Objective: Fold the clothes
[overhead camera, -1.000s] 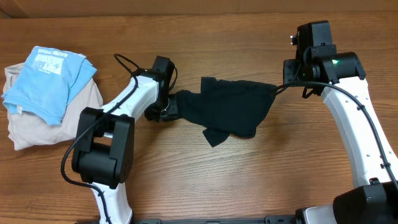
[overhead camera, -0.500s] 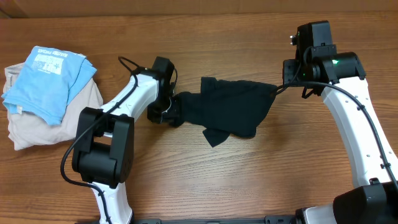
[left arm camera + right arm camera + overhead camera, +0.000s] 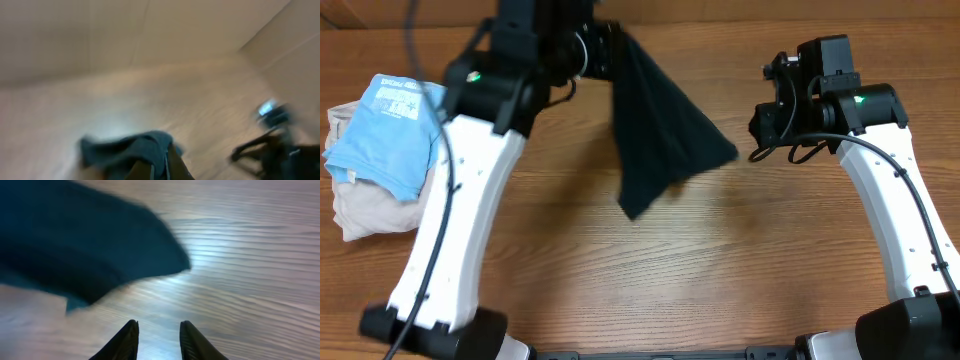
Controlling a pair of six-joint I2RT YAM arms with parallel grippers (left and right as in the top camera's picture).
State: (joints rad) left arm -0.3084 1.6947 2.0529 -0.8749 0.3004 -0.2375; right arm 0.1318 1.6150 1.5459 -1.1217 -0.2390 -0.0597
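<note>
A black garment (image 3: 655, 135) hangs in the air over the middle of the table, held at its top corner by my left gripper (image 3: 605, 50), which is raised high at the back. In the blurred left wrist view the dark cloth (image 3: 130, 152) bunches around my fingers (image 3: 162, 167). My right gripper (image 3: 767, 125) is open and empty, just right of the hanging cloth. In the right wrist view my open fingers (image 3: 157, 340) point at bare wood, with the dark cloth (image 3: 75, 250) ahead and to the left.
A folded light blue shirt (image 3: 400, 130) lies on a beige garment (image 3: 380, 205) at the left edge of the wooden table (image 3: 720, 280).
My left arm has risen sharply and lifted the black garment off the table. My right gripper is still open.
</note>
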